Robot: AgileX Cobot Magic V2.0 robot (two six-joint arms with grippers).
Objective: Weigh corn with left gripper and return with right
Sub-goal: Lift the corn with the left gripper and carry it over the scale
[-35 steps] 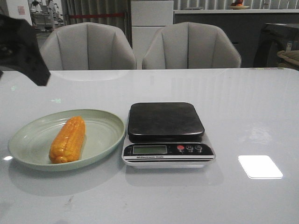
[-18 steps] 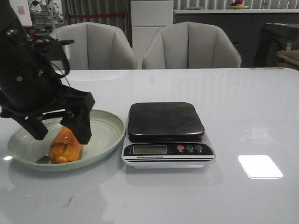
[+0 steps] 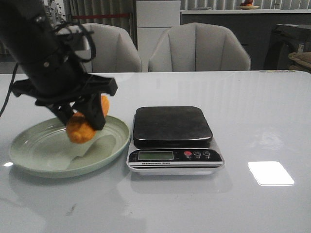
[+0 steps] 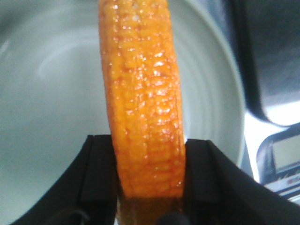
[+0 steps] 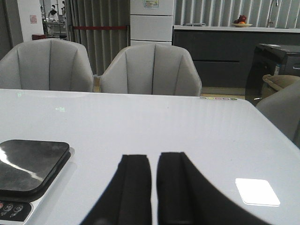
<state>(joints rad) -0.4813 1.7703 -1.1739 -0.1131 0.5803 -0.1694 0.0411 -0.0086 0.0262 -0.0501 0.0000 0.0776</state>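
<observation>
My left gripper (image 3: 80,116) is shut on the orange-yellow corn (image 3: 80,130) and holds it lifted above the pale green plate (image 3: 34,155), which lies left of the scale (image 3: 172,127). In the left wrist view the corn (image 4: 143,93) runs between the two black fingers (image 4: 101,173), with the plate (image 4: 51,93) below it. My right gripper (image 5: 154,161) does not show in the front view. In the right wrist view its fingers stand nearly together with nothing between them, above the table to the right of the scale (image 5: 28,166).
The scale has a dark weighing platform, a display (image 3: 155,155) and buttons at its front. Two grey chairs (image 3: 199,46) stand behind the table's far edge. A bright light patch (image 3: 270,173) lies on the table at the right.
My left arm came down onto the plate, closed on the corn and has lifted it up and a little to the right. The plate is now bare.
</observation>
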